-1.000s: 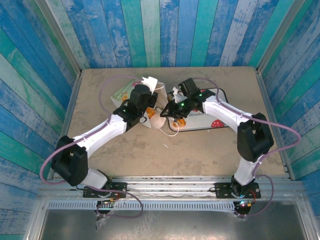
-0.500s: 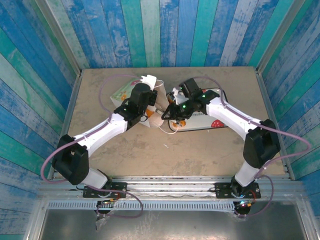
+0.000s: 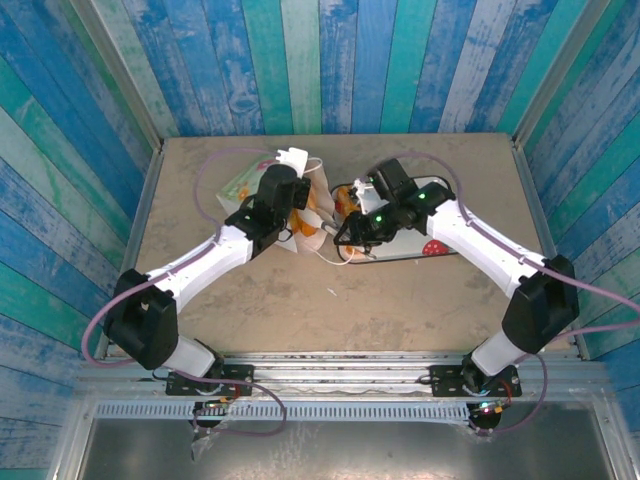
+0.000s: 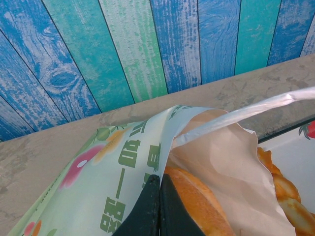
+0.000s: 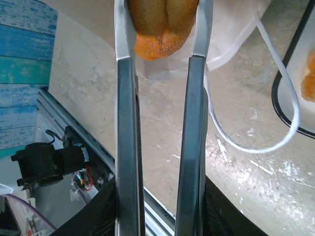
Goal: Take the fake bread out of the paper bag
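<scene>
With left gripper (image 4: 158,189) clenched on the paper bag (image 4: 231,162) rim, hold firm. With right gripper (image 5: 158,29) grasping the fake bread (image 5: 160,14) at the bag mouth, draw out straight and slowly, clear of the loop handle (image 5: 298,120).

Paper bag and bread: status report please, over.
Left gripper jaws shut on pale printed paper bag rim. Right gripper jaws shut on orange-brown toy bread roll at bag mouth. White loop handle loose beside.
</scene>
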Controlling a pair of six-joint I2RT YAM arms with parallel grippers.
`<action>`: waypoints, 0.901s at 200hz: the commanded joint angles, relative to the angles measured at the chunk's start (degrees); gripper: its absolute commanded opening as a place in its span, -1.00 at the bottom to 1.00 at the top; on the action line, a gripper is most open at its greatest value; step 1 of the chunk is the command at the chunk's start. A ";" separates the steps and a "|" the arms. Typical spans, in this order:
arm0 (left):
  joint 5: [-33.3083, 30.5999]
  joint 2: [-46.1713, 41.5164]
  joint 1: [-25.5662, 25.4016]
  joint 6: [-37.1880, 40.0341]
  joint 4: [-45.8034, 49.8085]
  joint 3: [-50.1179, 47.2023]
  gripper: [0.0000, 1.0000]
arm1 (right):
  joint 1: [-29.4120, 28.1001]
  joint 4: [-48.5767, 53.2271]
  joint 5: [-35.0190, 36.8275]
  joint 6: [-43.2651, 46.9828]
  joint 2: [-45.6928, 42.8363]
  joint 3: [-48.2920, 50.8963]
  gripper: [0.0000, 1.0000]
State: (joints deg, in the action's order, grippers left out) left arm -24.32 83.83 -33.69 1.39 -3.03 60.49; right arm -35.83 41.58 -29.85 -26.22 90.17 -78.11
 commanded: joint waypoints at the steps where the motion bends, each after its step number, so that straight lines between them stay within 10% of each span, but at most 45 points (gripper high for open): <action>1: -0.47 0.02 0.66 -1.09 -1.89 1.29 -1.00 | -0.12 2.34 1.34 2.70 -3.40 -0.31 -0.67; 180: -0.60 2.95 4.77 -7.89 3.91 6.04 -0.99 | 1.10 11.92 2.72 6.40 -17.93 0.59 -0.67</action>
State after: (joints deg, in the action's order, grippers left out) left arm -24.14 84.75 -29.50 -5.30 1.54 64.86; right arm -35.46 52.14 -27.64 -21.58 75.31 -77.54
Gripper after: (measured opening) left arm 0.043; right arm 0.347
